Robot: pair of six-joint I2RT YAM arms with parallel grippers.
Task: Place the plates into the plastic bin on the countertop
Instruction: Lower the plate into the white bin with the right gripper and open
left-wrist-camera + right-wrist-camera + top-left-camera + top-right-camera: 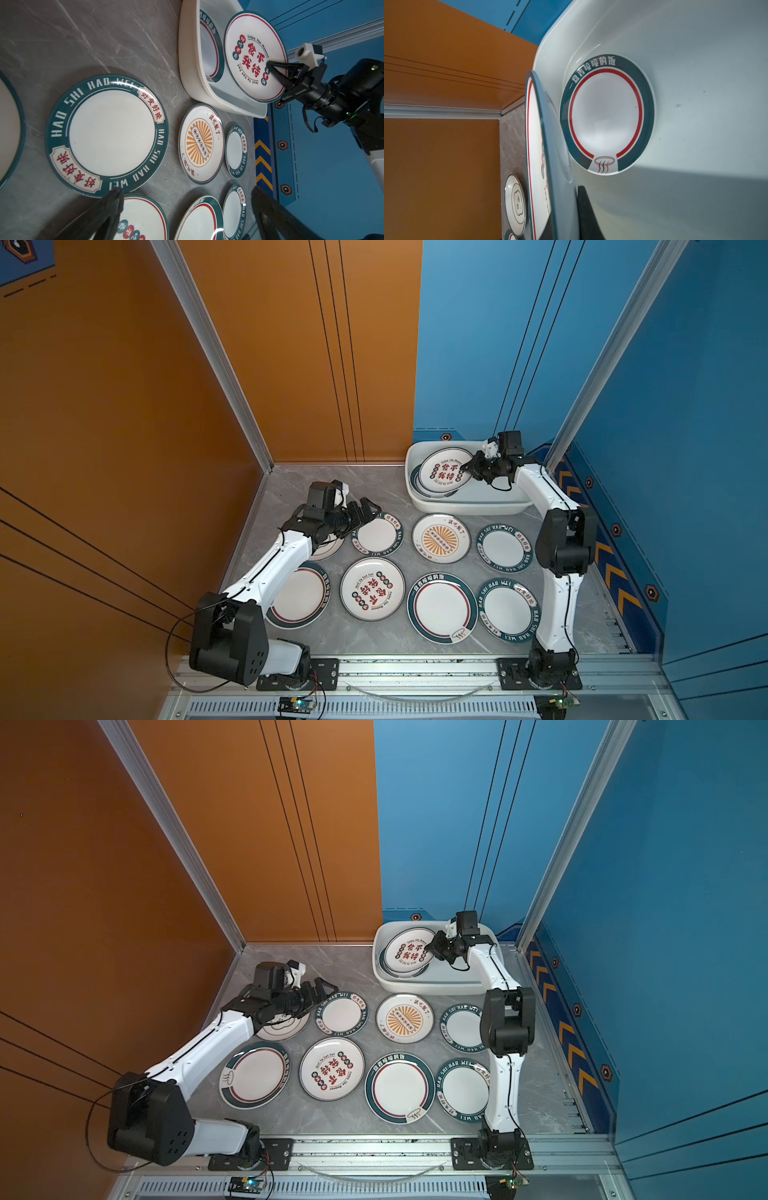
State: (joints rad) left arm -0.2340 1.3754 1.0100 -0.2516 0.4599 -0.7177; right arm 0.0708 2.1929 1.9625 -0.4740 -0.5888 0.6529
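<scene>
Clearing job in its early stages: the right claw point(466, 467) is pinching the rim of a red-character plate point(442, 470) and holding it tilted over the white plastic bin point(469, 506), which is sitting at the far right of the marble bench point(291, 489). Beneath it, a green-rimmed plate point(606, 116) is already lying flat on the bin's floor. We are therefore counting one plate delivered and a second about to join it, not yet let go.

The left claw point(366, 511) is hanging empty, jaws spread wide, high above the bench. We are counting eight plates lying on the bench in two rows in front of the bin, the orange sunburst plate point(440, 538) among them. One, a white plate point(328, 549), is partly hidden beneath the left arm, so our count may be missing a piece. By our reckoning, most of the work is waiting to be done.
</scene>
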